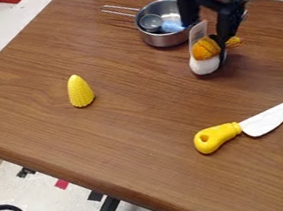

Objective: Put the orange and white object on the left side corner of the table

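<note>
The black gripper (211,48) hangs down at the upper right of the table, right at the orange and white object (205,53). That object has a rounded orange top and a white lower part, and some more orange shows to the right of the gripper. Part of it is hidden behind the gripper. Whether it is held, or rests on the wood, I cannot tell. The brown wooden table (137,128) runs out to a corner beyond the view's left edge.
A metal pot (163,39) with a small round cup and a blue thing inside stands just left of the gripper, its handle pointing to the upper left. A yellow corn piece (80,91) stands at left centre. A yellow-handled toy knife (218,137) lies at the lower right.
</note>
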### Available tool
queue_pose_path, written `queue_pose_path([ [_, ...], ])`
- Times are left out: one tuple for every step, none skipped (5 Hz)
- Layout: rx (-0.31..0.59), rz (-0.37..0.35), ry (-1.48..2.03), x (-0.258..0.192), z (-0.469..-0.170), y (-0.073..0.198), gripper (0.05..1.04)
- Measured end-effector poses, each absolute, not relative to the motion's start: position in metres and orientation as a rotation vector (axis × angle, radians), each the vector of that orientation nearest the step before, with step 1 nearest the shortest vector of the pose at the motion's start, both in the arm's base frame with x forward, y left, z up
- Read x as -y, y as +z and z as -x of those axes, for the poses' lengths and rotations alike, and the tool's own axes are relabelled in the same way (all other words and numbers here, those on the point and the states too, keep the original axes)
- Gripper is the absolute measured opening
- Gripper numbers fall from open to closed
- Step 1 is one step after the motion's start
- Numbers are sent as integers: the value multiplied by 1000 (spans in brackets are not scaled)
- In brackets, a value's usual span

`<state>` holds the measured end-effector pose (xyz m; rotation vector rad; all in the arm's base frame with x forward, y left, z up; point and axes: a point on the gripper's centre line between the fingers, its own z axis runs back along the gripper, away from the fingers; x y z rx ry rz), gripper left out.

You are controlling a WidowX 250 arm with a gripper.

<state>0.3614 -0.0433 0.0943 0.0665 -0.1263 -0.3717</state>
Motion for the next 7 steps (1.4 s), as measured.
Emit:
queue_pose_path([
  [132,-107,-336,39,-360,88,999],
  [106,-126,-351,40,-362,70,999],
  [89,-94,-353,45,-368,61,999],
  [57,-112,-354,48,-371,49,999],
  [65,-136,-353,48,-372,46,967],
  [32,-151,-347,46,-367,47,722],
  [46,-150,-359,49,-367,43,599],
])
